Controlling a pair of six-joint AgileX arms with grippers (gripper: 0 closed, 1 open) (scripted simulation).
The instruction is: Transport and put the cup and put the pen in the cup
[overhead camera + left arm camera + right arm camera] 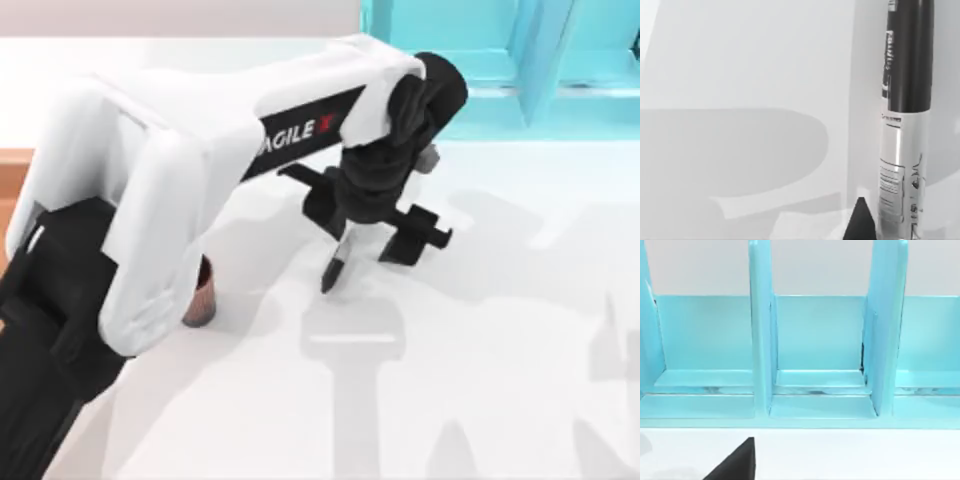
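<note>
The white bench [500,380] carries the cup [203,298], which stands upright on its left part, partly hidden under the arm. A turquoise rack [500,60] with upright dividers sits along the far edge toward the right

Pen [337,262]: slim black marker, grey-white label band, hanging tip-down above table centre. Cup [201,296]: reddish-brown cylinder, upright, left (partly hidden).
</note>
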